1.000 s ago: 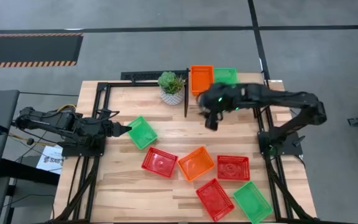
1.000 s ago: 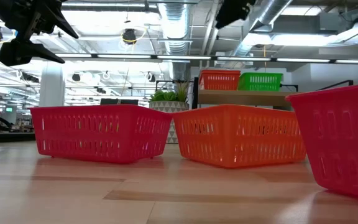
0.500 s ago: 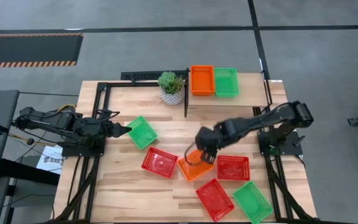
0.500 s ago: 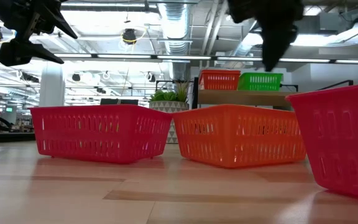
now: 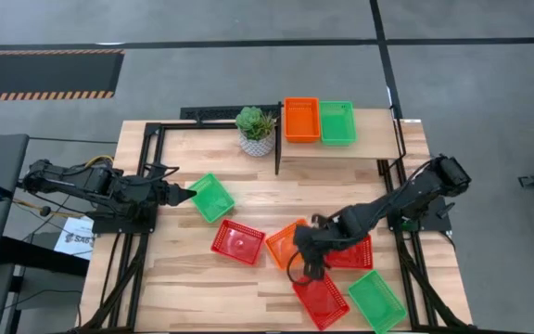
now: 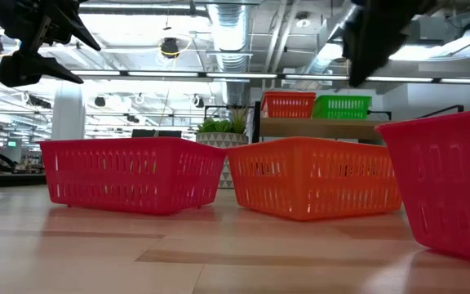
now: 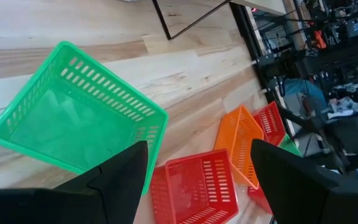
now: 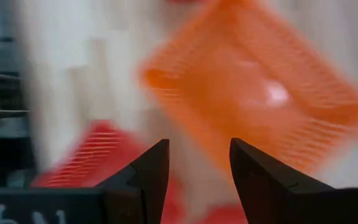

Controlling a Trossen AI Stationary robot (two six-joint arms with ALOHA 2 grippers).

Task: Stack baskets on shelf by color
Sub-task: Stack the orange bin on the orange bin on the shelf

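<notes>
Orange basket [image 5: 287, 243] on desk: likely light, stiff mesh; pinch thin rim wall. Right gripper [image 5: 306, 263] above, jaws apart, empty. Left gripper [image 5: 185, 194] jaws apart

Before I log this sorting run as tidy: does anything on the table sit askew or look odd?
Yes. The loose plastic mesh baskets lie at mixed angles on the wooden tabletop; the orange basket and green basket sit diagonally. The two baskets on the raised wooden shelf are squared up. Nothing looks spilled or broken.

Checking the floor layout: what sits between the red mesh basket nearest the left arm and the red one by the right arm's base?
In the high view, an orange plastic mesh basket lies between the two red baskets, partly covered by the right claw.
</notes>
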